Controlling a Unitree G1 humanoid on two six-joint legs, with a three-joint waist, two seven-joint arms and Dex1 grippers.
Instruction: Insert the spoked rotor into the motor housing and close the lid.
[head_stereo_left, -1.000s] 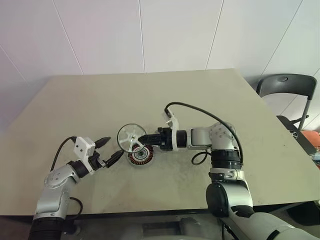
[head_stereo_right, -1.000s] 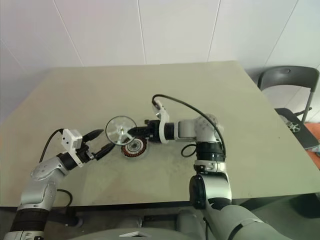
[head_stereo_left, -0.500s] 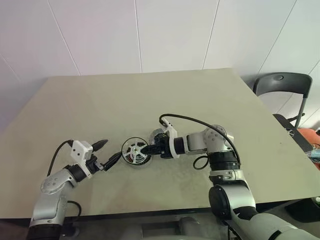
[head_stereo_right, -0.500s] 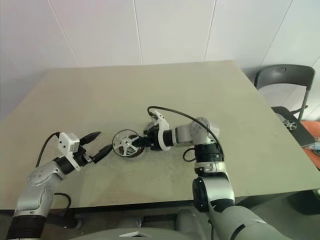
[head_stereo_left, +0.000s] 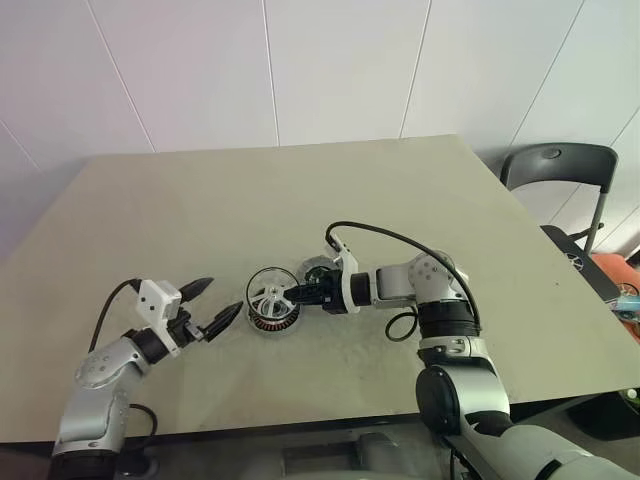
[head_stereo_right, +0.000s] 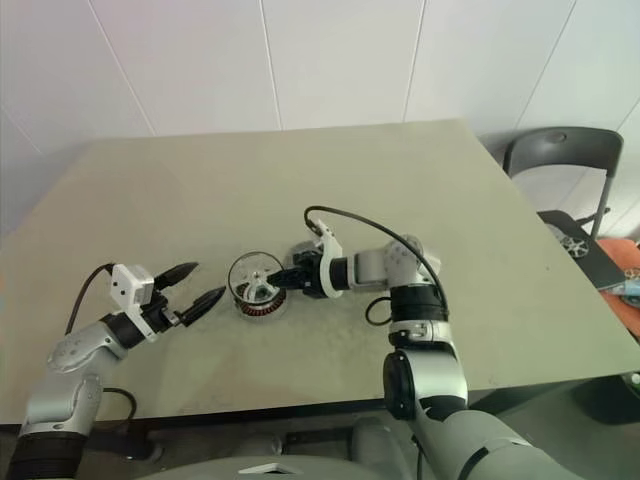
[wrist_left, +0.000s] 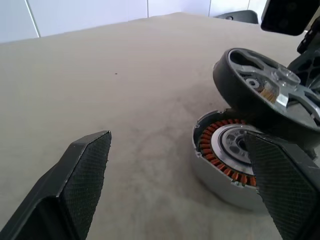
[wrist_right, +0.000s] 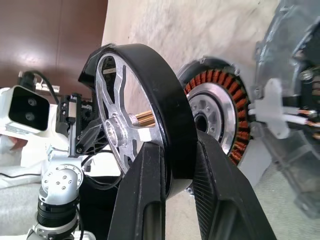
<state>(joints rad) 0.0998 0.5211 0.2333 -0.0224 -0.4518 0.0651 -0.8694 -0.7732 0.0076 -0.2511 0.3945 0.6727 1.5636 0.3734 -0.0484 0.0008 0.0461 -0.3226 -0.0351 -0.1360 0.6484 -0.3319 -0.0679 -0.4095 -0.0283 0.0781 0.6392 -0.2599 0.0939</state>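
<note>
— Step in hand, by your reading?

— Insertion, I'd judge. The small silver-white spoked rotor with its black outer rim (head_stereo_left: 270, 294) is tilted on edge directly over the round motor housing with the ring of copper-red windings around a silvery centre (wrist_left: 225, 152), which lies flat on the beige table (head_stereo_left: 300, 200). The rotor's lower rim is at the housing's near edge; whether it touches I cannot tell. It is not seated.

— What grips it?

— The right gripper (wrist_right: 172, 200). Its two black fingers are closed narrowly on the rotor's black rim, one either side, reaching in from the housing's right side.

— And the other hand?

— The left gripper (head_stereo_left: 205, 307) has its fingers spread wide with nothing between them. It sits just to the left of the housing, pointing toward it, clear of both discs.

— The lid?

— A clear plastic lid with a circuit board and wires in it lies on the table just beside the housing, on its far right side, partly hidden behind the right gripper. It is untouched, so closing is not yet begun.

— What does the next move call for?

— Probably levelling the rotor so its brass-coloured shaft lines up with the housing's central hole, then lowering it straight. A tilted entry could jam on the windings or nudge the housing aside; the free left hand could steady the housing.
</note>
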